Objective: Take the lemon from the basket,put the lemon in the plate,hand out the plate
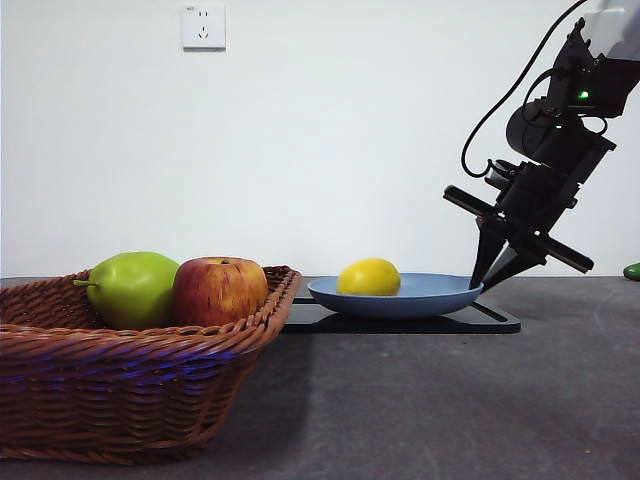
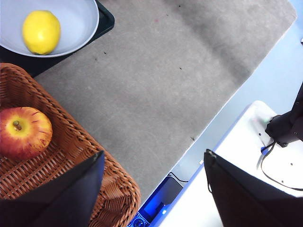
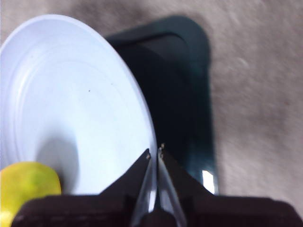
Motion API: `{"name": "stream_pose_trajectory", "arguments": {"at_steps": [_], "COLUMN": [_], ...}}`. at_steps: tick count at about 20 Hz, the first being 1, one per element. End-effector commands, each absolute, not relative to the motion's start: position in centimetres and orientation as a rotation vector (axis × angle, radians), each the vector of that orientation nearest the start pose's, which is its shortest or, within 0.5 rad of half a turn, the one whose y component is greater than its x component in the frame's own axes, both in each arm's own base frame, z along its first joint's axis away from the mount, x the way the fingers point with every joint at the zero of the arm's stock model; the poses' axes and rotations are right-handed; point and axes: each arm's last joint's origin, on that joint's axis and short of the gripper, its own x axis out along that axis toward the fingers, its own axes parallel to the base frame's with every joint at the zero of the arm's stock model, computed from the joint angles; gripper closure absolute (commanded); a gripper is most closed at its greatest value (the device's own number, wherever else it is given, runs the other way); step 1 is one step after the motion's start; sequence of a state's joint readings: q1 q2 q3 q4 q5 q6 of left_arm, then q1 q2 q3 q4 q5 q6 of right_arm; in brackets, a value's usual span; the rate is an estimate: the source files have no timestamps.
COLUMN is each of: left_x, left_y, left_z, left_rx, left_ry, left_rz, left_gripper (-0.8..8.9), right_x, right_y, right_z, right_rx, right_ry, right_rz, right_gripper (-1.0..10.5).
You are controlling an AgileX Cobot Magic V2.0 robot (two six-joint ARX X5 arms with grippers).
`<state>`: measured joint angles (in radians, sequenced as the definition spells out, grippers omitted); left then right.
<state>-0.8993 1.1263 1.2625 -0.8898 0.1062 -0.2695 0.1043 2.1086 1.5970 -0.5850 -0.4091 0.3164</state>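
The yellow lemon (image 1: 369, 277) (image 2: 41, 31) (image 3: 26, 189) lies in the light-blue plate (image 1: 430, 293) (image 2: 80, 19) (image 3: 71, 94), toward its left side in the front view. My right gripper (image 1: 490, 278) (image 3: 155, 152) comes down from the upper right and is shut on the plate's right rim, its jaws pinching the thin edge. The wicker basket (image 1: 120, 390) (image 2: 71, 156) stands at the front left. My left gripper (image 2: 154, 153) hangs open above the basket's edge with nothing between its jaws; it does not show in the front view.
A red-yellow apple (image 1: 220, 290) (image 2: 23, 132) and a green pear (image 1: 132, 288) sit in the basket. The plate rests on a flat black tray (image 1: 400, 322) (image 3: 180, 94). A small green object (image 1: 632, 271) lies at the far right edge. Grey tabletop stretches in front.
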Motion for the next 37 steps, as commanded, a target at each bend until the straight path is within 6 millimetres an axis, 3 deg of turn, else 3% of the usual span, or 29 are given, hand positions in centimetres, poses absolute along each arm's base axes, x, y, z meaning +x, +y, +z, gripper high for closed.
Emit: {"name": "stream_pose_trajectory", "arguments": {"at_steps": [1, 7, 10, 13, 16, 18, 21, 26, 29, 32, 35, 37], "left_x": [13.0, 13.0, 13.3, 13.6, 14.0, 14.5, 14.9, 15.1, 15.4, 16.0, 17.2, 18.2], "left_y": [-17.1, -17.1, -16.8, -16.6, -16.6, -16.8, -17.3, -17.5, -17.0, -15.8, -14.2, -13.0], "left_z": [37.2, 37.2, 37.1, 37.2, 37.5, 38.3, 39.5, 40.0, 39.6, 38.8, 38.2, 38.0], "left_rx": [0.075, 0.079, 0.136, 0.169, 0.188, 0.206, 0.193, 0.327, 0.398, 0.47, 0.463, 0.409], "left_ry": [0.827, 0.825, 0.771, 0.727, 0.645, 0.53, 0.387, 0.298, 0.326, 0.411, 0.49, 0.52], "left_rz": [-0.858, -0.857, -0.731, -0.619, -0.53, -0.469, -0.491, -0.525, -0.512, -0.485, -0.574, -0.609], "left_gripper": [4.52, 4.52, 4.52, 4.52, 4.52, 4.52, 4.88, 8.02, 8.07, 8.07, 8.07, 8.07], "right_x": [44.4, 44.3, 44.3, 43.5, 42.0, 40.3, 37.2, 31.2, 27.5, 23.4, 19.3, 17.1], "right_y": [5.8, 5.7, 5.4, 5.0, 4.9, 4.8, 5.2, 6.8, 8.3, 9.3, 9.4, 8.9], "right_z": [17.1, 16.5, 16.8, 18.7, 22.3, 25.1, 29.0, 34.8, 38.3, 41.1, 42.6, 42.4], "right_rx": [0.424, 0.38, 0.383, 0.342, 0.297, 0.284, 0.221, 0.101, 0.019, -0.117, -0.146, -0.12], "right_ry": [1.175, 1.196, 1.187, 1.184, 1.149, 1.143, 1.129, 1.086, 0.963, 0.817, 0.625, 0.499], "right_rz": [0.286, 0.257, 0.26, 0.284, 0.318, 0.328, 0.377, 0.488, 0.523, 0.428, 0.395, 0.379], "right_gripper": [9.4, 7.4, 7.1, 7.1, 7.2, 7.2, 8.1, 9.3, 9.4, 9.4, 9.4, 9.4]}}
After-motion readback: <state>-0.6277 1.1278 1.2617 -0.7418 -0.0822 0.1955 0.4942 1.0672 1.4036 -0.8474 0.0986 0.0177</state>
